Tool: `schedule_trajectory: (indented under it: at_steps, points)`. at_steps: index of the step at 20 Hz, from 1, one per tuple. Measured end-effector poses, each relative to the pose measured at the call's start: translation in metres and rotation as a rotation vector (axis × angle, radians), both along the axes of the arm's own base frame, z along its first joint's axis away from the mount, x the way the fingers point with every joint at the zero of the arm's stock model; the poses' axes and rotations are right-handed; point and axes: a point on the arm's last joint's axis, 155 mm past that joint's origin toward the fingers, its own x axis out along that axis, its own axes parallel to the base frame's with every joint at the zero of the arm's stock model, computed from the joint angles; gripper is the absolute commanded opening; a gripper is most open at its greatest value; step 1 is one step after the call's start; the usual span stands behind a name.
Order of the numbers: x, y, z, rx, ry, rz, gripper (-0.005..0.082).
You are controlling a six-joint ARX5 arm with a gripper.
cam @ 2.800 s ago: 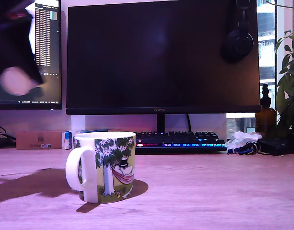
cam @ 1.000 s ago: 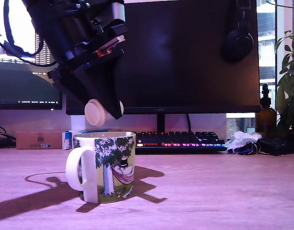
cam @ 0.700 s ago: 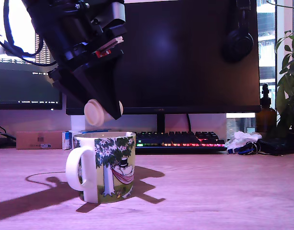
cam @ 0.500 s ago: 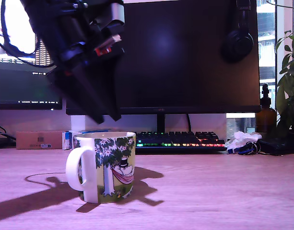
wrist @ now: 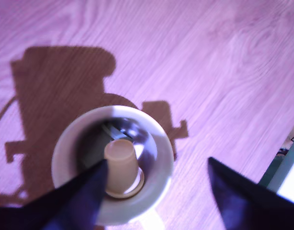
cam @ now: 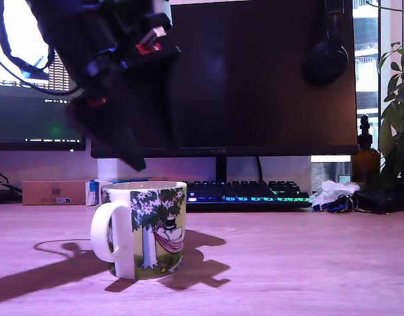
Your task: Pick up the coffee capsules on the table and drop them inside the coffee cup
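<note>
The coffee cup [cam: 147, 227], a white mug printed with a tree and a hammock, stands on the wooden desk, its handle toward the exterior view's left. My gripper [cam: 144, 148] hangs blurred just above its rim with nothing in it. In the wrist view I look straight down into the cup [wrist: 65, 143]. One pale, cream-looking coffee capsule [wrist: 122, 165] sits inside on the bottom, narrow end up. A dark shape behind it in the cup is unclear. My gripper [wrist: 157, 163] is open, its dark fingers [wrist: 70, 201] spread wide, the left one over the cup's mouth and the right one to the right of the cup.
A lit keyboard [cam: 244, 192] and two monitors stand behind the cup. A cardboard box [cam: 53, 192] and a small blue-and-white box [cam: 93, 191] sit at the back left. At the exterior view's right are a crumpled tissue with keys [cam: 333, 194], a brown bottle [cam: 364, 158] and a plant [cam: 398, 112].
A second ago my gripper held the pale capsule just above the cup. It has since opened, the capsule has dropped into the cup, and the gripper is moving.
</note>
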Motion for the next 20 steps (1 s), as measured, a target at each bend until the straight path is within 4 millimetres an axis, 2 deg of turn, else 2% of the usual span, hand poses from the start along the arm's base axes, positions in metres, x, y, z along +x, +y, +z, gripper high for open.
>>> schedule_trajectory:
  at_steps: [1,4,7,9,13,16,20]
  points:
    - [0.002,0.003,0.009,-0.016,-0.019,0.01,-0.0027]
    - [0.01,0.022,0.042,-0.07,-0.091,0.066,-0.0017]
    - [0.024,0.06,0.06,-0.072,-0.126,0.182,-0.0017]
    - [0.026,0.086,0.068,-0.07,-0.128,0.265,-0.0017]
    - [0.027,0.123,0.1,-0.11,-0.214,0.379,-0.0019]
    - [0.026,0.15,0.099,-0.087,-0.199,0.464,-0.0019]
    - [0.021,0.15,0.093,-0.082,-0.159,0.462,-0.0019]
